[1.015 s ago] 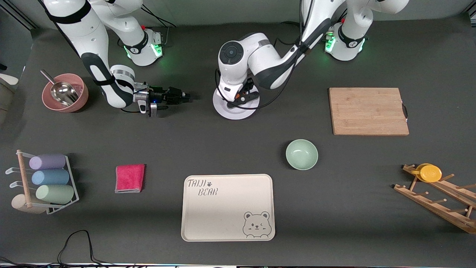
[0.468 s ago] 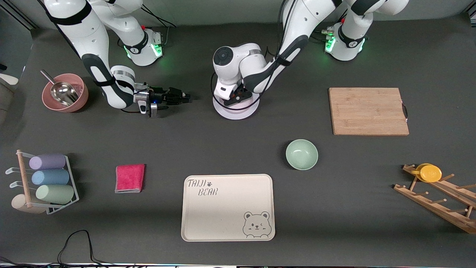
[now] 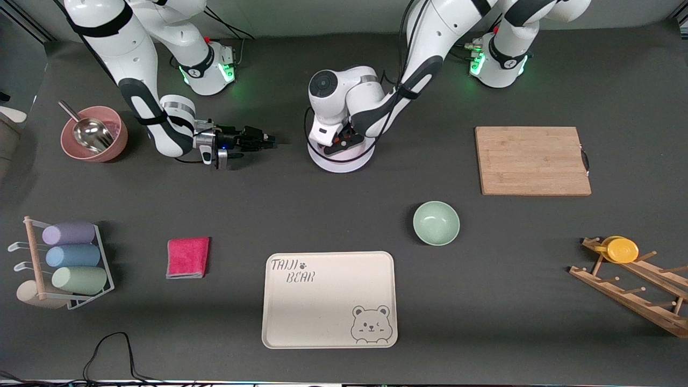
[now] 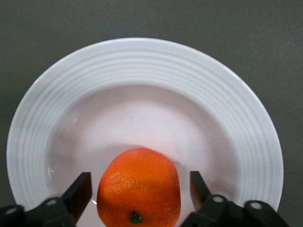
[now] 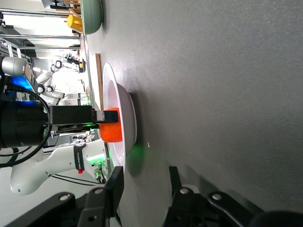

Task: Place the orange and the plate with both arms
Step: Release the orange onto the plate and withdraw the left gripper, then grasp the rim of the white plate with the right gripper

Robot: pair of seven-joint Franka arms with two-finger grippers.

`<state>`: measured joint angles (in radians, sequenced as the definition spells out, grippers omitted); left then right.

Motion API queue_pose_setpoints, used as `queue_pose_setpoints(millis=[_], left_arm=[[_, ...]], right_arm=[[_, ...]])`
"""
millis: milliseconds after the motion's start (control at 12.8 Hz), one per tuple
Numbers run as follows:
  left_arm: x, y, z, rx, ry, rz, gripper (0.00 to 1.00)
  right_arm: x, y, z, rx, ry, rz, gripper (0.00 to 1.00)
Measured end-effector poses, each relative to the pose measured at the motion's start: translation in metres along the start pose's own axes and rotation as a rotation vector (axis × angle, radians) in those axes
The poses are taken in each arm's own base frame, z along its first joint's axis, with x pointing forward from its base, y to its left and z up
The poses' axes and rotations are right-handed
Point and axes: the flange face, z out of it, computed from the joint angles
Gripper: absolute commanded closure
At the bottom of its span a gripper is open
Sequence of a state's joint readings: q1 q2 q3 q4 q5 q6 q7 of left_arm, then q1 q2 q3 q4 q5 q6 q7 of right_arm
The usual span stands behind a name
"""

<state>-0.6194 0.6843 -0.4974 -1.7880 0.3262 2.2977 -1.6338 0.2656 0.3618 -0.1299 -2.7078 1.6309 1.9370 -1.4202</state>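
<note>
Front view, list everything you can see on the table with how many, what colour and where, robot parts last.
plate: 1, white, between the arm bases
orange: 1, orange, on the plate
cutting board: 1, wooden, toward the left arm's end
bowl: 1, mint green, nearer the camera than the plate
tray: 1, cream, nearest the camera
cloth: 1, pink, beside the tray
left gripper: 1, black, open around the orange
right gripper: 1, black, open, low beside the plate
</note>
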Motion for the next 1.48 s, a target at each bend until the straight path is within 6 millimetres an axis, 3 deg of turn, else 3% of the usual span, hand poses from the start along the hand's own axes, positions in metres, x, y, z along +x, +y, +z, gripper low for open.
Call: queue_pose_setpoints(millis=[156, 312, 468, 624, 780, 1015, 1249, 1483], left_arm=[[0.005, 0.002, -0.005, -0.01, 0.006, -0.01, 0.0], [0.026, 0.002, -0.026, -0.016, 0.03, -0.036, 0.0], [0.072, -0.011, -0.074, 0.008, 0.069, -0.045, 0.0], [0.131, -0.042, -0.139, 0.041, 0.062, -0.017, 0.0], [0.201, -0.101, -0.207, 0.079, 0.047, 0.07, 0.0], [0.285, -0.193, -0.265, 0.091, 0.018, 0.135, 0.0], [0.343, -0.299, -0.311, 0.048, -0.046, 0.154, 0.0], [0.381, -0.403, -0.339, 0.016, -0.071, 0.186, 0.0]], right_arm=[[0.0, 0.0, 0.0, 0.0, 0.0, 0.001, 0.55], [0.0, 0.001, 0.0, -0.001, -0.001, 0.0, 0.55], [0.001, 0.001, 0.0, 0.0, 0.001, -0.003, 0.55], [0.003, 0.001, 0.001, 0.002, 0.008, -0.001, 0.55], [0.005, -0.002, 0.007, 0.012, 0.035, 0.001, 0.55], [0.005, -0.011, 0.028, 0.024, 0.052, 0.001, 0.55], [0.004, -0.017, 0.052, 0.03, 0.073, -0.013, 0.55], [0.005, -0.02, 0.074, 0.037, 0.093, -0.015, 0.55]])
